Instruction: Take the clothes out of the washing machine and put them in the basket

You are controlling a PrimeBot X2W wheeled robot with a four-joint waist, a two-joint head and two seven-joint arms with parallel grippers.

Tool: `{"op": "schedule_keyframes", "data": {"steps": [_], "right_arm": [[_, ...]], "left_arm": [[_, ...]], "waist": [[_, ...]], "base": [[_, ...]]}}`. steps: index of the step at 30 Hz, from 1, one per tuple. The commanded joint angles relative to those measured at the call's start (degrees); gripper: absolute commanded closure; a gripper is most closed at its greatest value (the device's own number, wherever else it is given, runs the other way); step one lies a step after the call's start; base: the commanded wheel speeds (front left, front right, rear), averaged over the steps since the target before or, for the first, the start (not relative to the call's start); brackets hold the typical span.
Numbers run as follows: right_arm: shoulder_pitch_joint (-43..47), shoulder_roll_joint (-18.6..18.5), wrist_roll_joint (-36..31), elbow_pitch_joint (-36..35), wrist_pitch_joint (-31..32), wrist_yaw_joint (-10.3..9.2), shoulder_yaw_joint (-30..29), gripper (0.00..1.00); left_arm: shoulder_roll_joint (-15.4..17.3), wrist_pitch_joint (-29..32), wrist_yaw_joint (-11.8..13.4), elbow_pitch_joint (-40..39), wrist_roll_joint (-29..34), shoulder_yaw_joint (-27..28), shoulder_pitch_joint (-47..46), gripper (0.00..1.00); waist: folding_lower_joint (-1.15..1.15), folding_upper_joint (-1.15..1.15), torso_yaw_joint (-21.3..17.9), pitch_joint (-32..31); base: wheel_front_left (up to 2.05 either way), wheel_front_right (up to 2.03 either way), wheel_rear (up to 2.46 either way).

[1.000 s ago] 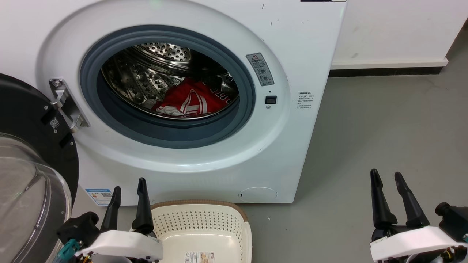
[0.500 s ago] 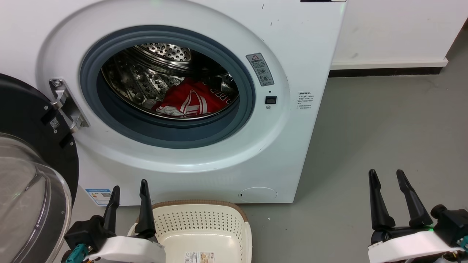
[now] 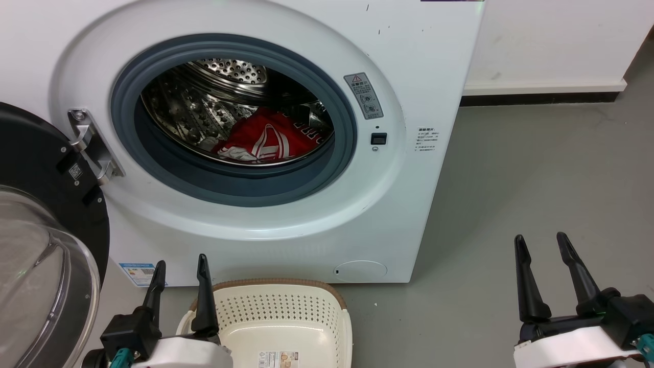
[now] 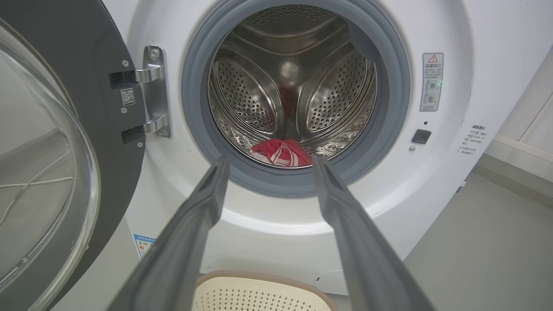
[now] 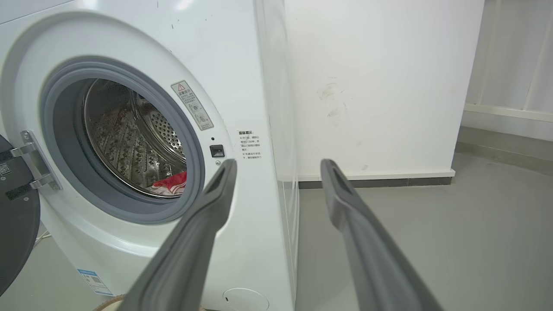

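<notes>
Head view: the left gripper (image 3: 182, 260) has its two dark fingers apart with nothing between them. Just beside its right finger stands the cream basket (image 3: 280, 282), brown-rimmed and holding no clothes. Well beyond the fingertips is the open port of the white washing machine (image 3: 409, 214), and the red jersey (image 3: 265, 138) lies low in the steel drum (image 3: 204, 112). The glass door (image 3: 36, 245) hangs open to the left of the fingers. The right gripper (image 3: 540, 236) is also spread and empty, over bare grey floor (image 3: 511, 168) off the machine's right side.

Left wrist view: the fingers stand apart and aim at the port. The jersey shows between and beyond the two tips, at the bottom of the drum. The basket rim lies low between the fingers.

Right wrist view: the fingers are apart. The jersey shows left of the left fingertip, inside the drum, and a white wall (image 5: 380, 86) rises beyond the tips.
</notes>
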Motion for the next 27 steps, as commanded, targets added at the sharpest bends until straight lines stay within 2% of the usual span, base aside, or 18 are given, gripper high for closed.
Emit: {"op": "schedule_keyframes", "data": {"steps": [1, 27], "right_arm": [[0.6, -0.2, -1.1, -0.7, -0.5, -0.02, -0.1, 0.0], [2.1, -0.2, -9.2, -2.5, -3.2, -0.02, -0.6, 0.0]], "left_arm": [[-0.1, -0.6, -0.1, -0.6, 1.4, 0.2, 0.2, 0.0], [-0.8, -3.4, -0.2, -0.8, 12.4, 0.8, 2.0, 0.0]], "waist": [[0.0, 0.0, 0.0, 0.0], [0.0, 0.0, -0.1, 0.1]], "base": [[0.0, 0.0, 0.0], [0.0, 0.0, 0.0]]}}
